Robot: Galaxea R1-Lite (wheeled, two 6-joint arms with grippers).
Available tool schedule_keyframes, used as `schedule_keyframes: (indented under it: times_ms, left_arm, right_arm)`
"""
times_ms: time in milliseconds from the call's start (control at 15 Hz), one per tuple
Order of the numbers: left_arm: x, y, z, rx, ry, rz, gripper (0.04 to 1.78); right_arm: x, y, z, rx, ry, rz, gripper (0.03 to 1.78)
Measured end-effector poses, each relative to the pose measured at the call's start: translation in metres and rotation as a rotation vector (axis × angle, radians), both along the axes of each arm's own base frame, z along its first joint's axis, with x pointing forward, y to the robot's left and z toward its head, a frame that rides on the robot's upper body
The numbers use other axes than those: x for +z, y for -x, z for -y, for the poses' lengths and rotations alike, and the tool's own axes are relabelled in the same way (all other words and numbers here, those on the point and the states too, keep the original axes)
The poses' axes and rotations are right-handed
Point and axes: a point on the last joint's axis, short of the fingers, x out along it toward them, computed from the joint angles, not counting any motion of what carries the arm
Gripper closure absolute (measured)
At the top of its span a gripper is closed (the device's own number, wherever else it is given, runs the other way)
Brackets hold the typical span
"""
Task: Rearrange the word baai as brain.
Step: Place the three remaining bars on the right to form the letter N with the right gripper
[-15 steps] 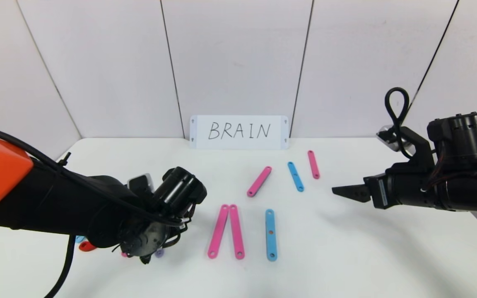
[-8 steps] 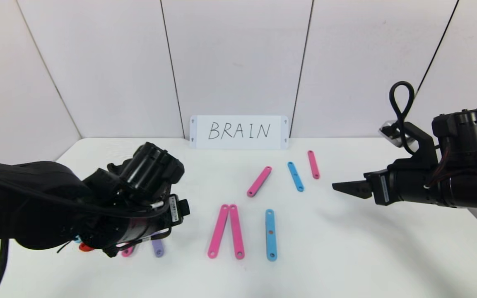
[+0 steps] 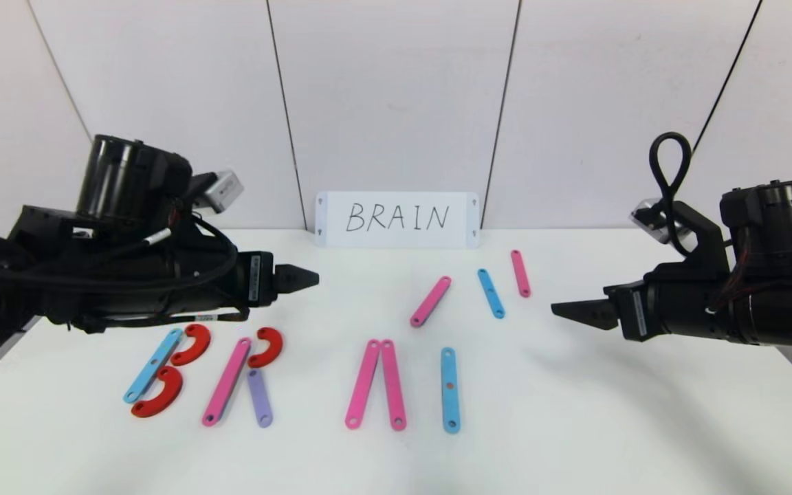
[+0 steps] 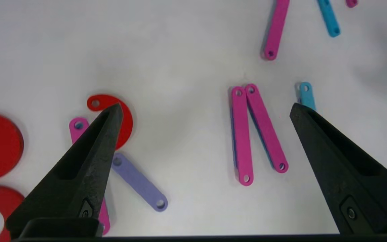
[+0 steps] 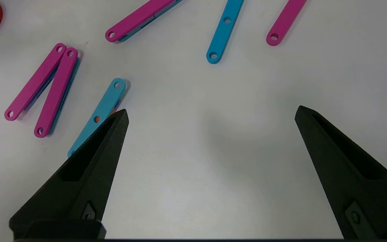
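- Red half-rings are out in the open: the left arm has swung up and back off the near-left of the bench (image 3: 575,426), uncovering the B (image 3: 162,375) and the R (image 3: 241,378) it was hiding a second ago.
- The B reads as a blue strip with 2 red half-rings; the R is a pink strip, 1 red half-ring (image 3: 265,346) and a purple leg (image 3: 259,398).
- So the front row now runs B, R, then a pink A-shape (image 3: 375,383), then a blue I (image 3: 449,389). By my reading, only the N is missing.
- 3 loose strips lie farther back, near the white card (image 3: 397,219): a pink one (image 3: 430,301), a blue one (image 3: 490,293) and another pink one (image 3: 520,273). Those look like the N's material.
- Left pincer (image 3: 300,278) hovers above the bench, pointing toward the middle, prongs spread wide and carrying nothing; its wrist view looks down over the R and the A.
- Right pincer (image 3: 571,316) hangs level on the right, unmoved over the last second, also spread and empty, just beside the loose strips.
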Motion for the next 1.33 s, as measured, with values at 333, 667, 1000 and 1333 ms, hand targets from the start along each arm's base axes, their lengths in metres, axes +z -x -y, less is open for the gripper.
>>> schedule_keyframes:
  times_ms: [333,667,1000,1333]
  left_arm:
    - [0.025,-0.035,-0.020,0.002,0.023,0.061,0.08]
    - [0.032,-0.054,-0.035,0.042,-0.021,0.095,0.08]
    - [0.035,-0.063,-0.042,0.058,-0.036,0.098,0.08]
    - [0.045,-0.063,-0.062,0.112,-0.046,0.131,0.08]
  right_arm:
    - [0.000,0.000,-0.001,0.000,-0.004,-0.001,0.07]
    - [0.003,0.000,-0.002,0.000,-0.005,0.007,0.07]
    - [0.023,-0.008,-0.022,-0.018,-0.023,0.052,0.07]
    - [0.028,-0.032,-0.076,-0.063,0.016,0.096,0.07]
